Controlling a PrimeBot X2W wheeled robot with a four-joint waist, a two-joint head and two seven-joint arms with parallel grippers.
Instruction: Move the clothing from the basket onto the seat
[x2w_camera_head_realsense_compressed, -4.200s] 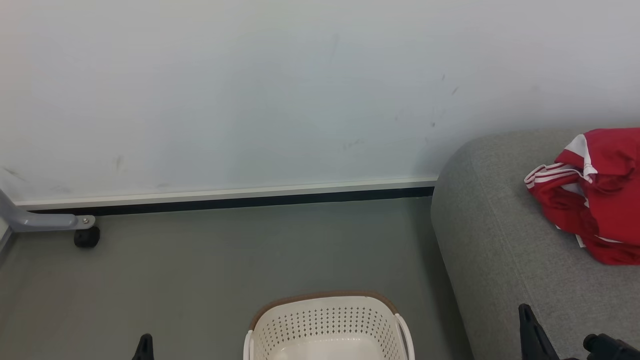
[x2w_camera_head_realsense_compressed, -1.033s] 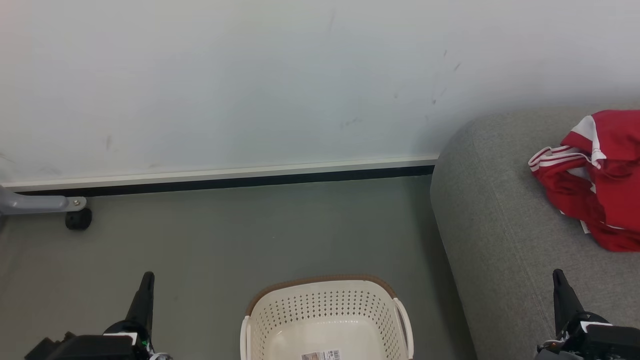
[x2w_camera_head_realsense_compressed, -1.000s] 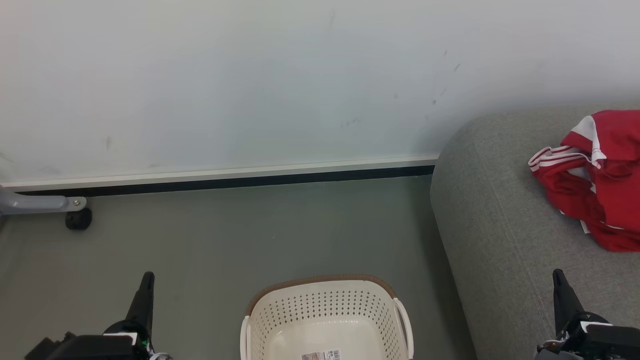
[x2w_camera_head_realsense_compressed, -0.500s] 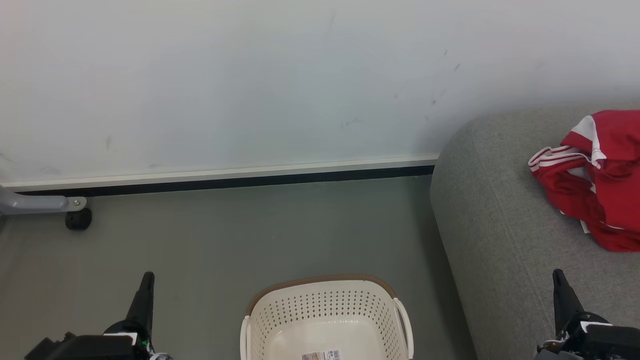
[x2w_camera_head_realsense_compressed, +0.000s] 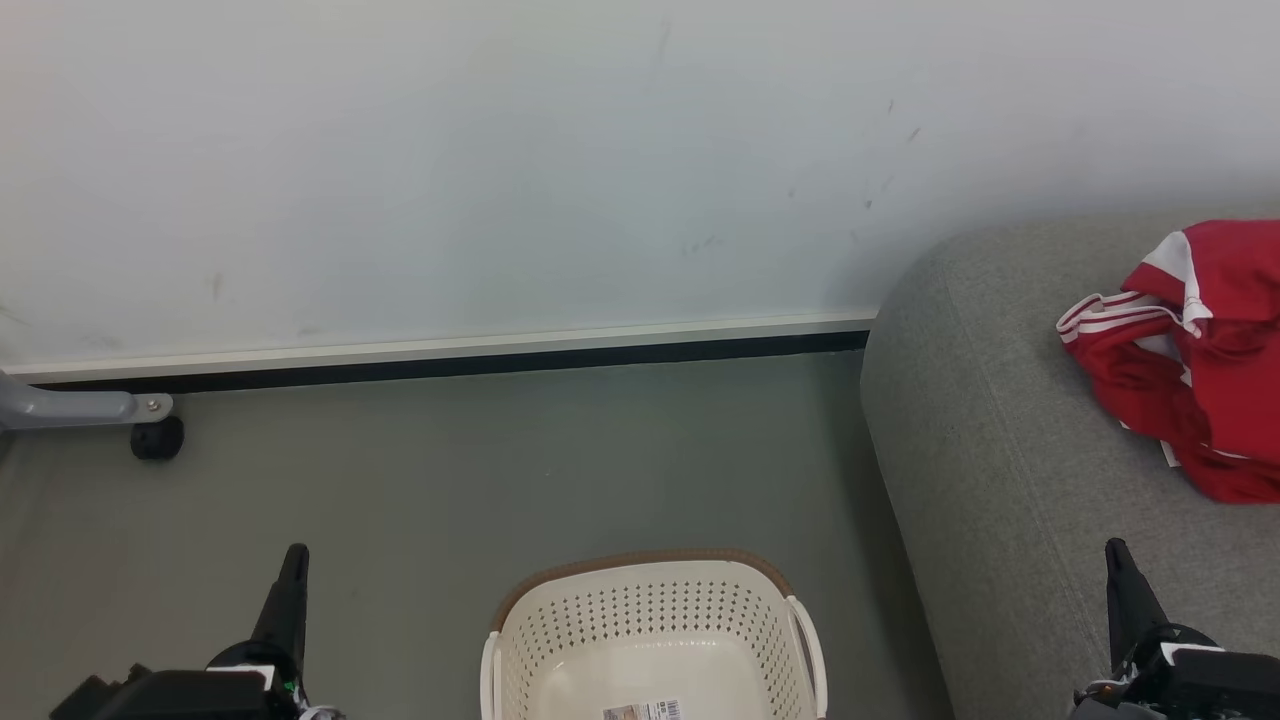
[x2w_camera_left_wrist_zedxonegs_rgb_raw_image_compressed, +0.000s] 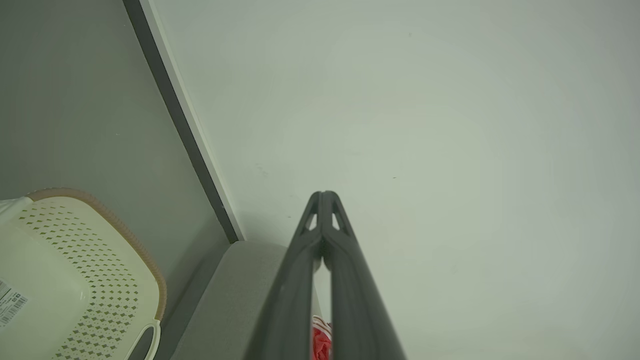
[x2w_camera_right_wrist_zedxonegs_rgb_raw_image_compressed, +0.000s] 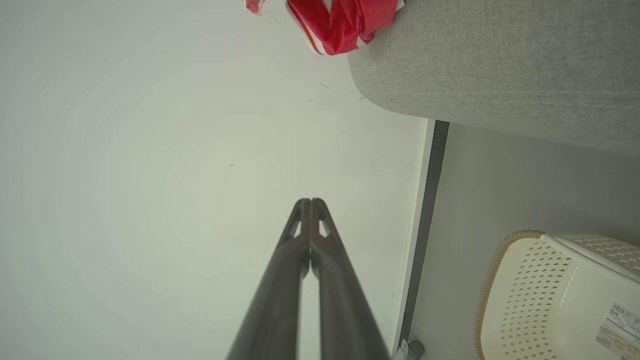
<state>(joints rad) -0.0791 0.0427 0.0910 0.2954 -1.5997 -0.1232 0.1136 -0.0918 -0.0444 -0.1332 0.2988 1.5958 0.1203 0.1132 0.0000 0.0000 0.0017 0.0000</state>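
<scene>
The red clothing (x2w_camera_head_realsense_compressed: 1195, 355) with white stripes lies bunched on the grey seat (x2w_camera_head_realsense_compressed: 1000, 470) at the right; a bit of the clothing (x2w_camera_right_wrist_zedxonegs_rgb_raw_image_compressed: 345, 22) also shows in the right wrist view. On the floor at the bottom centre stands the cream basket (x2w_camera_head_realsense_compressed: 655, 640), holding nothing but a label on its bottom. My left gripper (x2w_camera_head_realsense_compressed: 293, 560) points up at the lower left, shut and holding nothing. Over the seat's front part at the lower right, my right gripper (x2w_camera_head_realsense_compressed: 1118, 560) is shut too, with nothing in it. Both wrist views show the fingertips (x2w_camera_left_wrist_zedxonegs_rgb_raw_image_compressed: 324, 196) pressed together.
A white wall with a pale skirting board (x2w_camera_head_realsense_compressed: 450, 350) closes off the grey floor behind the basket. A grey metal leg with a black caster (x2w_camera_head_realsense_compressed: 155, 438) stands at the far left by the wall. Bare floor lies between the basket and the wall.
Over the last second nothing has moved. Compared with the oldest frame, both grippers stand higher in the head view, and that view has tilted slightly downward.
</scene>
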